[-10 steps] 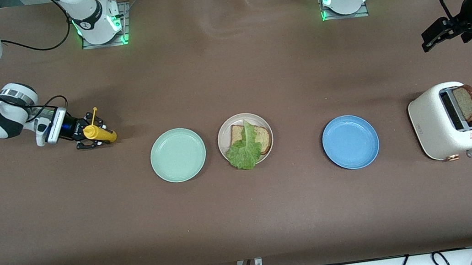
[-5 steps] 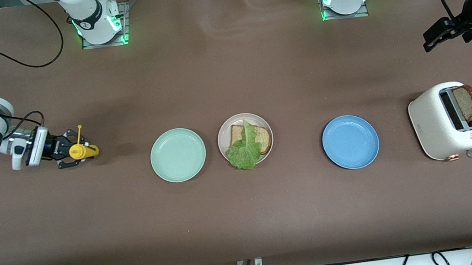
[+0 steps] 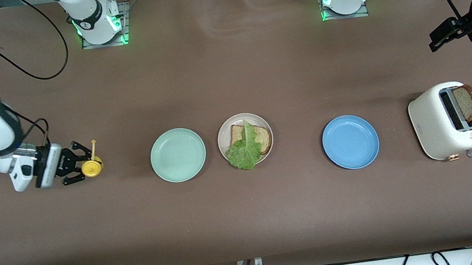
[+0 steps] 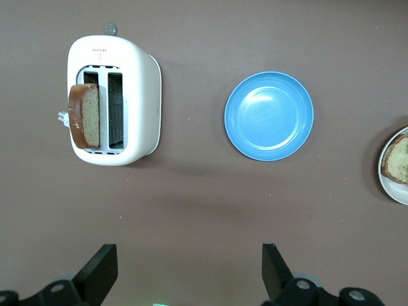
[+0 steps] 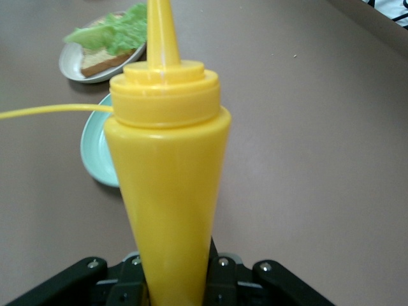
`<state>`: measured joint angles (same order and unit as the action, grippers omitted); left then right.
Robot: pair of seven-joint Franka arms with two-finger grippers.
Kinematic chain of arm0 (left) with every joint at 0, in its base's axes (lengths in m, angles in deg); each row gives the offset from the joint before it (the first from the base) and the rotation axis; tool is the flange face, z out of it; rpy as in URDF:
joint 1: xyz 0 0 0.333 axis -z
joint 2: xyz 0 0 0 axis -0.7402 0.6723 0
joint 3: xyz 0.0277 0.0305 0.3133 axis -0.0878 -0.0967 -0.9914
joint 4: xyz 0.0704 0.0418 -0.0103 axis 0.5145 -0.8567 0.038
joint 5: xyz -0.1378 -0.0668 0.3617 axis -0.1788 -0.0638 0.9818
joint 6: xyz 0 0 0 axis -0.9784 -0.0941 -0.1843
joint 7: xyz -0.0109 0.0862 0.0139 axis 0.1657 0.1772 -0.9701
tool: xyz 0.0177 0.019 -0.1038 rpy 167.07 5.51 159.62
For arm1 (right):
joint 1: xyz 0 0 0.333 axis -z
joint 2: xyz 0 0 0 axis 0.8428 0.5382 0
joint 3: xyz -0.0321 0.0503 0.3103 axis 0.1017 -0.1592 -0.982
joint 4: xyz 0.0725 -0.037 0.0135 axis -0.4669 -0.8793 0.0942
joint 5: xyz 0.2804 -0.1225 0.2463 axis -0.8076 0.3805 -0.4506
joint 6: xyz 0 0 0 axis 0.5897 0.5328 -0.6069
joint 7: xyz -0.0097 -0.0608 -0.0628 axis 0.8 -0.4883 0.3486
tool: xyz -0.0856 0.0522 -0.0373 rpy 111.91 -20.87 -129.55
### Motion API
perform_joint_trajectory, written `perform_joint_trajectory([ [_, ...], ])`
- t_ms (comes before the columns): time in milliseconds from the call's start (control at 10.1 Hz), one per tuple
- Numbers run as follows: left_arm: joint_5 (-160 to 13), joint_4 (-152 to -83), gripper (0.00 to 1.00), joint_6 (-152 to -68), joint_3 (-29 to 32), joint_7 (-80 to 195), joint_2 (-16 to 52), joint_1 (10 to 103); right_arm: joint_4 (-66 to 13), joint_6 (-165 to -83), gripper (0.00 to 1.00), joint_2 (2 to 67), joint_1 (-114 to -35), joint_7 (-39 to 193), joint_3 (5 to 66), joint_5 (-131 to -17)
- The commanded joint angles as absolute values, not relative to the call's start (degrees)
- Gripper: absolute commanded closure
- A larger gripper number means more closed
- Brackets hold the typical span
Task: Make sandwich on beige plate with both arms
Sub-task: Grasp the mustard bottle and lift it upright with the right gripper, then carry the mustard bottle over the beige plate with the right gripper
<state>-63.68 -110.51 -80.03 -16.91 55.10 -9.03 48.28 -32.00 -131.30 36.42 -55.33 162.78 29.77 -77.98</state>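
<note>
**A:** Where is the beige plate (image 3: 222, 130)?

**B:** It sits mid-table between a mint green plate (image 3: 177, 155), toward the right arm's end, and a blue plate (image 3: 350, 142), toward the left arm's end. The three lie in a rough row, apart from one another.

**A:** What's on it?

**B:** One bread slice (image 3: 262, 138) lies flat, with a ruffled lettuce leaf (image 3: 244, 150) laid across it; the leaf's edge hangs over the rim on the side nearer the front camera. No top slice is on it.

**A:** And the other slice?

**B:** A second bread slice (image 3: 467, 102) stands upright in one slot of the white toaster (image 3: 436, 129), at the left arm's end of the table, with the crust sticking up. The other slot is empty.

**A:** The right gripper (image 3: 75, 162)?

**B:** It is low at the right arm's end, wrapped around a yellow squeeze bottle (image 3: 92, 167), which stands about upright. In the right wrist view the bottle (image 5: 167, 191) rises straight out from between the fingers, so they look clamped on its base, though the contact itself is hidden by the bottle's body.

**A:** The left gripper (image 3: 444, 35)?

**B:** It waits in the air above the table's left-arm end, holding nothing. The left wrist view shows its fingers (image 4: 99, 271) spread wide, with the toaster and blue plate below.
</note>
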Motion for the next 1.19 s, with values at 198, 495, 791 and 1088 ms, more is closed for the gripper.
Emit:
perform_joint_trajectory([
  [198,-62.1,-108.9,0.00,-79.3,-16.4,55.4,-8.5,48.1,-27.5,-138.9,0.88,37.2,-57.0,130.8,16.7,-53.2],
  [495,-62.0,-105.8,0.00,-80.3,-16.0,54.8,-6.6,49.2,-25.4,-141.7,0.88,40.3,-66.0,115.2,16.5,-42.9],
  [791,-62.3,-105.1,0.00,-79.8,-16.1,54.9,-5.9,48.9,-19.3,-141.1,0.88,47.3,-74.4,99.9,17.1,-27.2],
  [1088,-62.1,-105.0,0.00,-79.7,-16.2,55.2,-5.9,48.3,-17.9,-137.0,0.88,51.9,-80.5,92.2,17.5,-9.9],
])
